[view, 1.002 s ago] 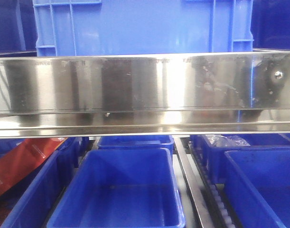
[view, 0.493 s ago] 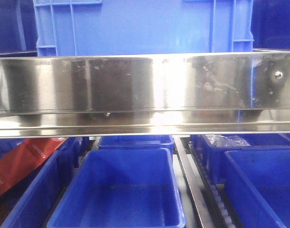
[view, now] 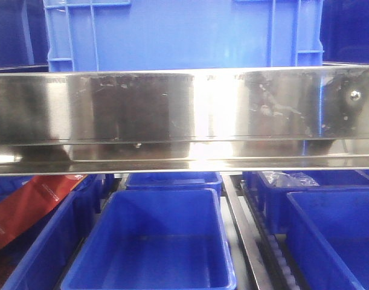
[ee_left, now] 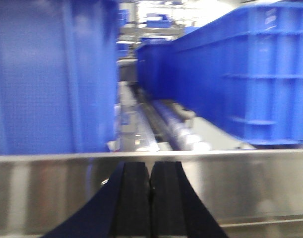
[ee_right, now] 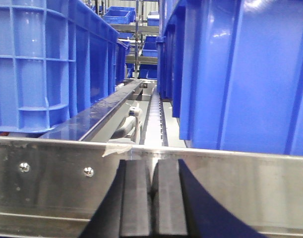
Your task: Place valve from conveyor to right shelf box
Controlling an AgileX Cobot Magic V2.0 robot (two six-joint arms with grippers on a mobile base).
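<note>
Front view: your camera faces a wide stainless-steel shelf rail (view: 184, 118) running across the whole picture. Above it stands a large blue crate (view: 184, 33). Below it you have a row of blue bins: a central open bin (view: 151, 241), a smaller bin behind it (view: 172, 179), a bin at the right edge (view: 335, 235), and behind that a bin holding a crinkled clear plastic bag (view: 287, 179). At the lower left a red packet (view: 27, 205) lies tilted over a bin's rim. A roller track (view: 272, 248) runs between the central and right bins. Neither arm shows here.

Left wrist view: your left claw (ee_left: 150, 198) has its two black fingers pressed together, nothing between them. Just past the tips is a steel rail (ee_left: 240, 188). Beyond it, a blue crate wall (ee_left: 52, 74) stands to the left and another blue crate (ee_left: 240, 74) to the right, with a roller lane (ee_left: 176, 126) between them. The picture is blurred.

Right wrist view: your right claw (ee_right: 153, 203) is likewise closed on nothing, its fingers touching. A steel rail with two screws (ee_right: 52, 171) lies just ahead. Blue crates flank a roller lane (ee_right: 153, 119): one at left (ee_right: 42, 64), one at right (ee_right: 240, 74).

Valve and conveyor: you cannot locate a valve in any view, but a roller conveyor shows in all three.
</note>
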